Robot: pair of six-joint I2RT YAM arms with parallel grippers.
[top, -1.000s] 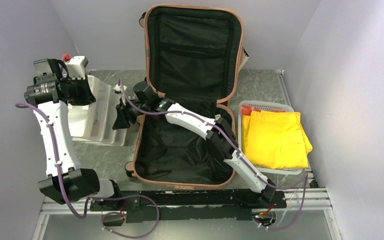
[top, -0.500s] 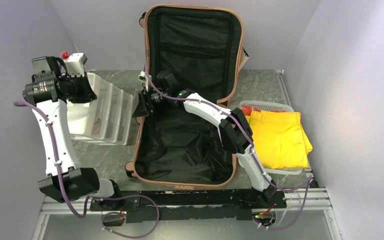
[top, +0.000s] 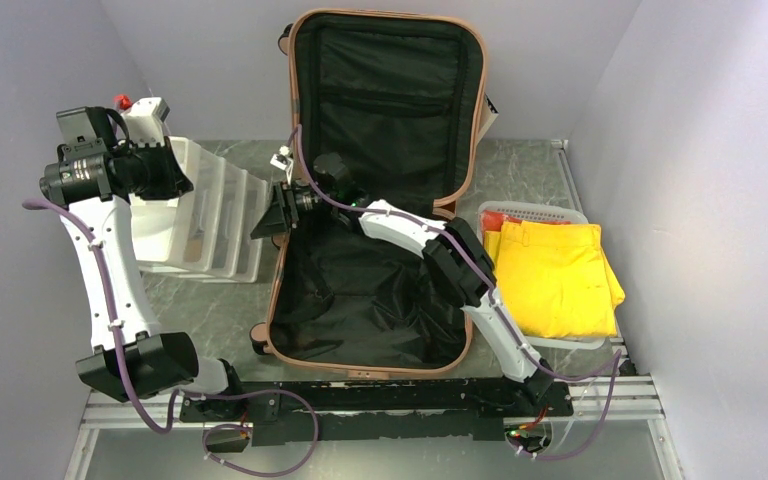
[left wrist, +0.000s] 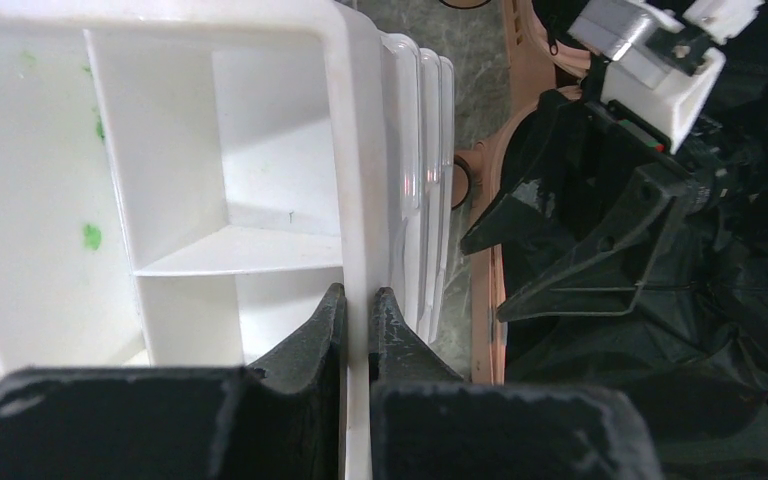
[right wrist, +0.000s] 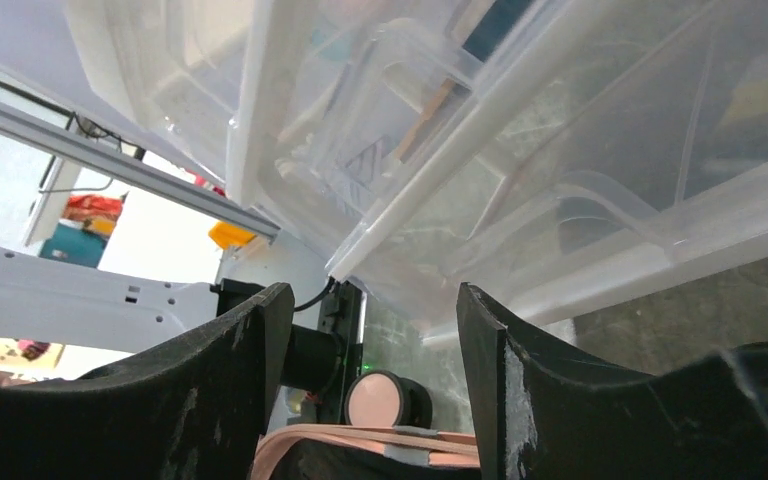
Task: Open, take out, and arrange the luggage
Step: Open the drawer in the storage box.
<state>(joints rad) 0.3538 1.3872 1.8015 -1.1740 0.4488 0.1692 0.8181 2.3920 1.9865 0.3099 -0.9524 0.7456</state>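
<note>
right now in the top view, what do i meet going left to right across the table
white bins → luggage, lying open → basket holding yellow clothes

Salmon-pink luggage [top: 390,110]; yellow cloth [top: 555,280]

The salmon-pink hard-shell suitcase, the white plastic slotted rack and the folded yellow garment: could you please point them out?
Salmon-pink hard-shell suitcase [top: 390,130]: top view, black lining of the raised lid.
White plastic slotted rack [top: 210,230]: top view, its dividers.
Folded yellow garment [top: 555,280]: top view, its middle.
</note>
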